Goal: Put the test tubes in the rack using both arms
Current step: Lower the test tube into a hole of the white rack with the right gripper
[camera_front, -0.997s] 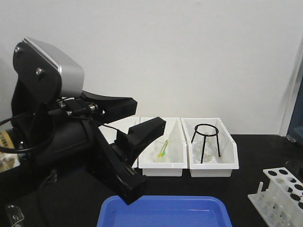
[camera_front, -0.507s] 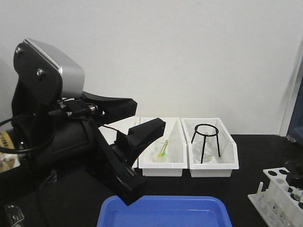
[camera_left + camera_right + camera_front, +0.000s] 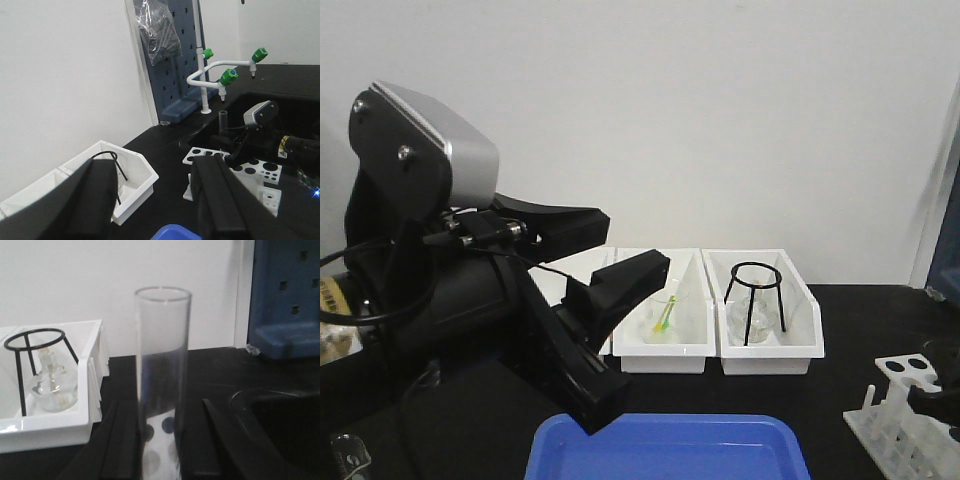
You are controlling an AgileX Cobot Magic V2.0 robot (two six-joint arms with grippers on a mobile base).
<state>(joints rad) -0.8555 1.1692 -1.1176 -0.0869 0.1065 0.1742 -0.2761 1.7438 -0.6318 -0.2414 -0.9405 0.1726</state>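
Observation:
My right gripper [image 3: 161, 442] is shut on a clear test tube [image 3: 162, 365] and holds it upright just above the white rack [image 3: 161, 440], whose holes show through the glass. In the left wrist view the same tube [image 3: 223, 121] stands in the right gripper [image 3: 239, 146] over the rack's [image 3: 265, 172] far end. In the front view the rack [image 3: 900, 415] sits at the lower right, with the right gripper [image 3: 942, 378] a dark shape over it. My left gripper [image 3: 635, 243] is open and empty, raised above the blue tray; its fingers [image 3: 220, 200] frame the left wrist view.
A blue tray [image 3: 665, 445] lies at the front. White bins [image 3: 805, 345] at the back hold a black wire tripod [image 3: 757, 290], a glass flask [image 3: 50, 385] and a yellow-green item [image 3: 665, 315]. A sink [image 3: 285, 425] and green-tipped taps [image 3: 227, 76] lie beyond the rack.
The right gripper has come in from the right edge over the rack and now covers its right part. The left arm has not moved.

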